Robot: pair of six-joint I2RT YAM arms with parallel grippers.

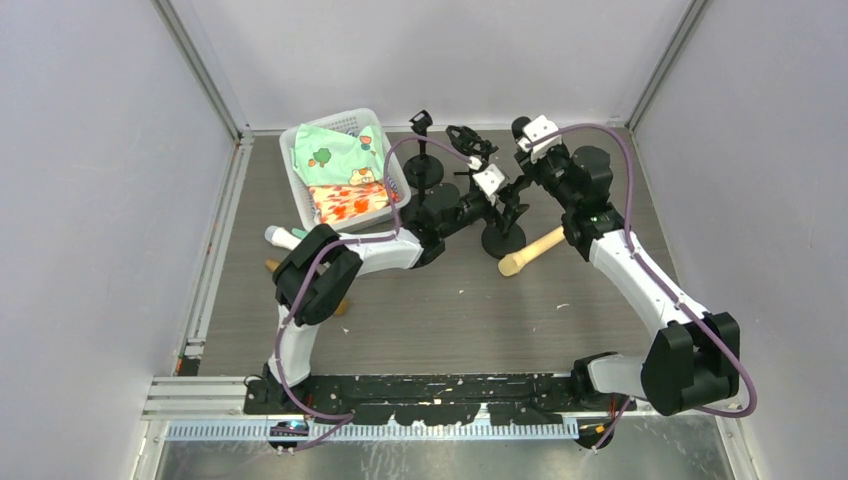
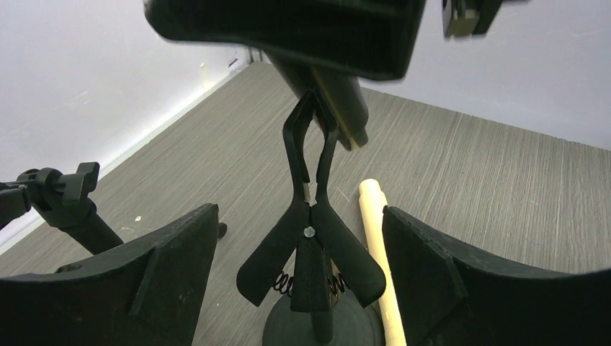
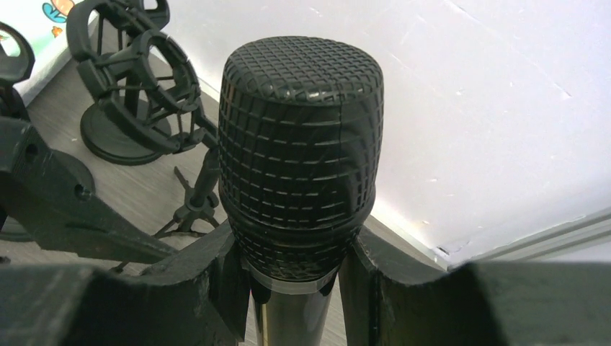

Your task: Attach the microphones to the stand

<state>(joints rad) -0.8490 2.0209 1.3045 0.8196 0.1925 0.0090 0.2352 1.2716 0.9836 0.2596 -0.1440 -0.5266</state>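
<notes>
Grey wood-grain table (image 1: 450,310), white walls (image 1: 440,50), right fingers (image 3: 202,288) clasping black microphone (image 3: 299,144)

Overhead camera looks steeply down on the whole table (image 1: 450,310); wrist cameras sit close — left shares the clip stand (image 2: 311,241).

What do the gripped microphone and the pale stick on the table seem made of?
The microphone has a black cross-hatched grille with a slight sheen, likely painted metal, possibly plastic. The pale stick is matte light tan, probably bare wood.
</notes>
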